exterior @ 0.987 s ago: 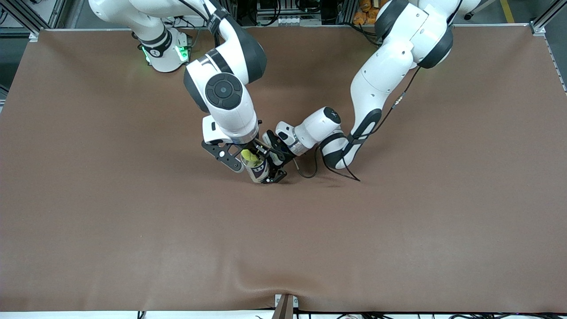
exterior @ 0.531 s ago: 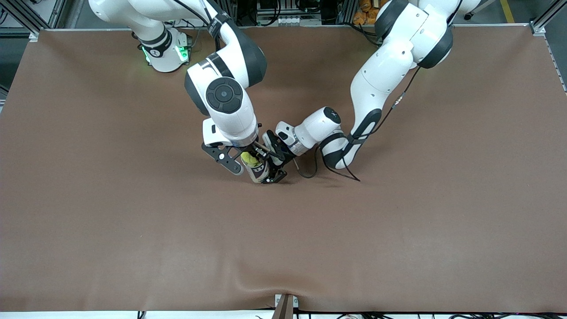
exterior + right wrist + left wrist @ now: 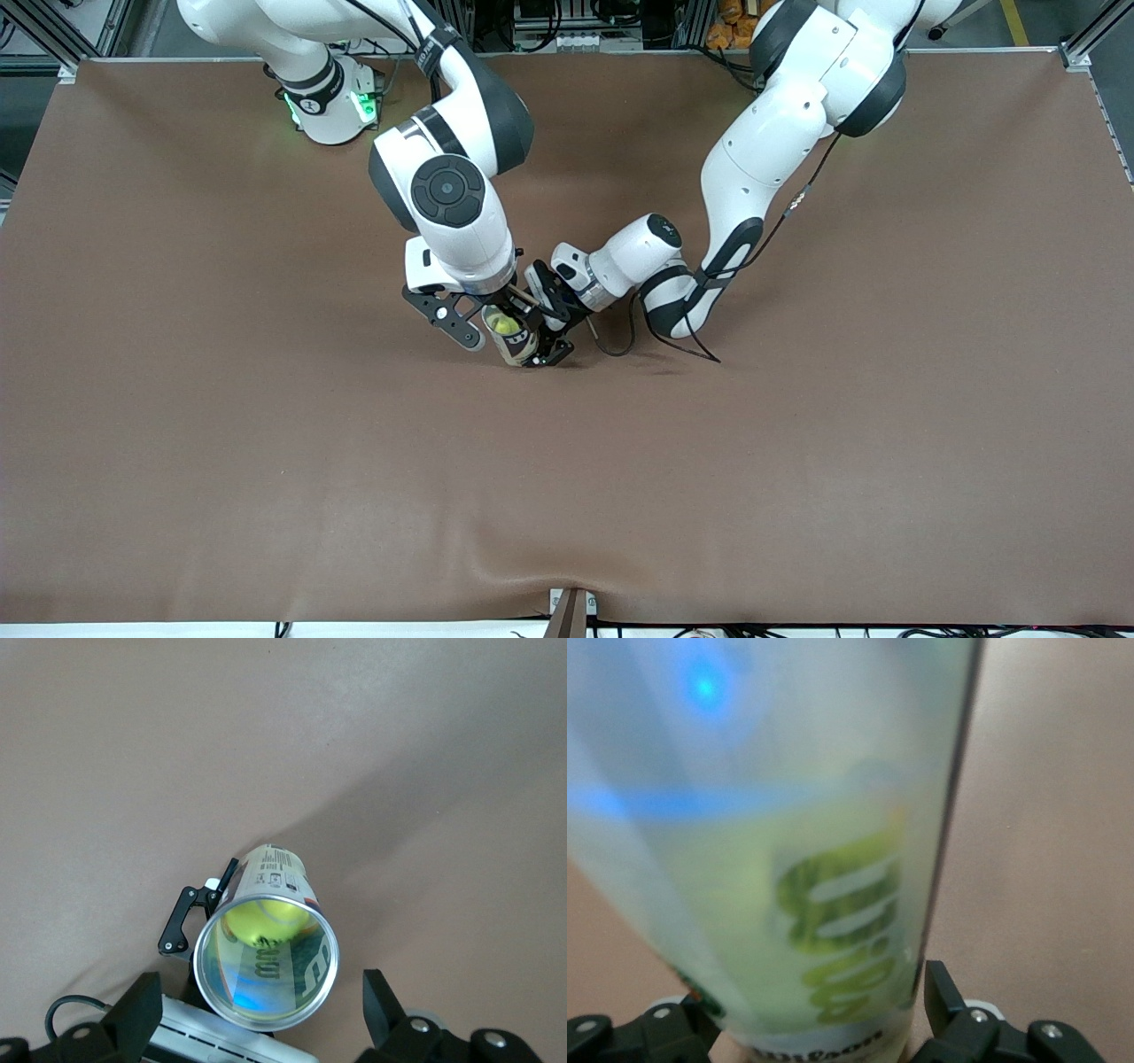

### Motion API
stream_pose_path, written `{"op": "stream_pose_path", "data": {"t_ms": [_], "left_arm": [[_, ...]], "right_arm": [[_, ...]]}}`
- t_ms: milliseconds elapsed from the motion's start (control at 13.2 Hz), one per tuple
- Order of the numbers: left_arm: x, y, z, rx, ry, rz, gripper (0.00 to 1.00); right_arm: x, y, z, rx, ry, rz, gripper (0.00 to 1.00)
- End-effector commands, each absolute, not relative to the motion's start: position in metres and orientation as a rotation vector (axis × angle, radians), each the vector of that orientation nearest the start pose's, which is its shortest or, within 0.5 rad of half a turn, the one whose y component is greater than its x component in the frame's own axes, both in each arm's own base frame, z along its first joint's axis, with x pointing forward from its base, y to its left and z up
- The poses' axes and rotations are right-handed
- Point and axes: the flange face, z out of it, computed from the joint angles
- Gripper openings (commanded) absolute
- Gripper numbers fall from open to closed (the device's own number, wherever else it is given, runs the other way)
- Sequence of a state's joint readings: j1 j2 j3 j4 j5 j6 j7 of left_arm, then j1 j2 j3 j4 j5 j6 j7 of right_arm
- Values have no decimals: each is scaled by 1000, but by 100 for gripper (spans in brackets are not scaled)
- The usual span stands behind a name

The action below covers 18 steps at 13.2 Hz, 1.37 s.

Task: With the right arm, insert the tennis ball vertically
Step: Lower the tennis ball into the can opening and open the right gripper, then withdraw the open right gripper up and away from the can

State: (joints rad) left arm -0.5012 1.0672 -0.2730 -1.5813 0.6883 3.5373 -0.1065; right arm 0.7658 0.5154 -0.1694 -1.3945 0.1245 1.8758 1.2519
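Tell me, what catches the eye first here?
Two white arms meet at mid-table over a clear tennis ball can standing upright on the brown table. The left end effector clamps the can's base, while the right end effector hangs open above its mouth. A yellow tennis ball sits down inside the can.

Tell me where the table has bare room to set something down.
Bare brown table all along the front camera's edge and toward both arms' ends. Crowded mid-table: left gripper clamps the tube holding the tennis ball, right gripper open above.
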Motion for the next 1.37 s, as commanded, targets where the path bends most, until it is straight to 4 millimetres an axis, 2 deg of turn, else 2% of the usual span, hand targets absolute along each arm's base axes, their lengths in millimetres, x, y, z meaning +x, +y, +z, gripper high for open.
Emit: {"op": "stream_pose_path", "data": {"t_ms": [0,152,304,531,683,835,1139,1291], "left_arm": [[477,-513,137,-2760,1856,-1475,94],[478,-513,138,-2764,1852,-1476,94],[478,-513,138,-2770,1847,-1475,100],[480,-511,138,-2774,1840,-1475,100],[478,-511,139,-2783,1839,-1469,100],[474,-513,139,-2807,1833,-1456,100],[473,-505,138,-2804,1847,-1433,100],[471,-503,136,-2813,1845,-1417,100]], "right_arm": [[575,397,435,-2968,1078,19,100],[589,347,462,-3017,1037,51,100],[600,283,488,-3103,888,136,100],[610,179,550,-3147,752,184,100],[607,123,586,-3177,681,173,100],[606,83,619,-3178,626,104,100],[594,22,661,-3180,523,47,100],[593,11,666,-3186,465,37,100]]}}
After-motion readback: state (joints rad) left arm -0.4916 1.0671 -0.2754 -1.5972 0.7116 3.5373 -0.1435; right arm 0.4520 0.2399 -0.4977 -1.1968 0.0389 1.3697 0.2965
